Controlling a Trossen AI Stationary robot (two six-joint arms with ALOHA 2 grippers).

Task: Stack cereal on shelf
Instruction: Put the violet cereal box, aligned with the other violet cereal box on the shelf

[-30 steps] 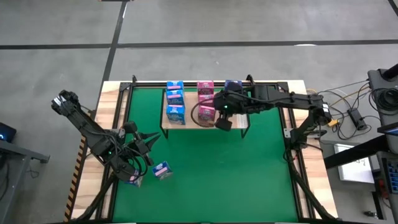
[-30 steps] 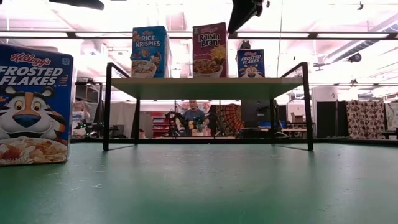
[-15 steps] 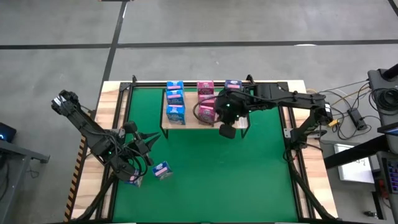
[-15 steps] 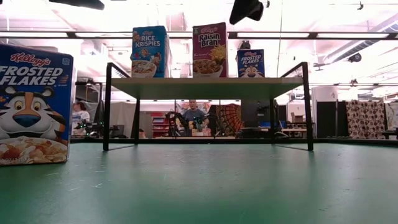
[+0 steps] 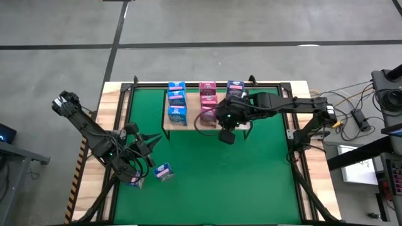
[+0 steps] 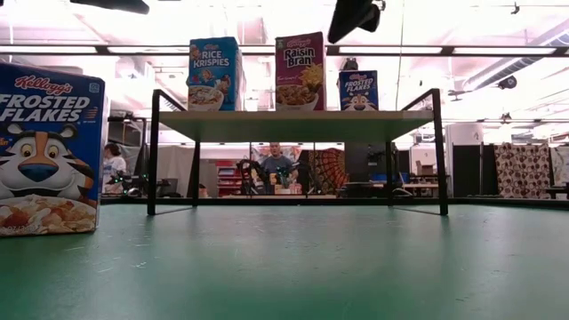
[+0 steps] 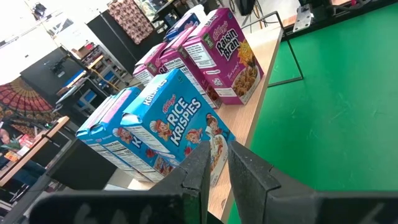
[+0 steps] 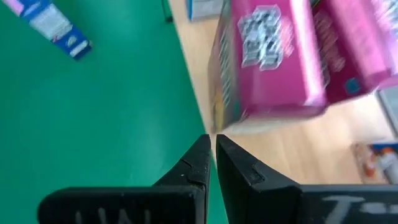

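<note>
Looking down from above, the flat light-wood shelf (image 5: 188, 120) with its thin black frame stands at twelve o'clock on the green mat, carrying three small light blue cardboard cereal boxes (image 5: 176, 100), three pink ones (image 5: 208, 99) and one dark blue box (image 5: 235, 86). The right gripper (image 5: 227, 135) hangs off the shelf's front edge, empty. At eight o'clock the left gripper (image 5: 152, 142) waits near two loose dark blue boxes (image 5: 164, 171).

From table height, one loose Frosted Flakes box (image 6: 49, 149) fills the nine o'clock side; the shelf (image 6: 293, 124) stands beyond.

The left wrist camera shows its fingers (image 7: 198, 167) pressed nearly together, holding nothing.

The right wrist camera shows fingers (image 8: 200, 163) pinched shut above the shelf edge, by a pink box (image 8: 268, 61).

I judge seven are placed; next, a gripper must open and fetch a loose box.
</note>
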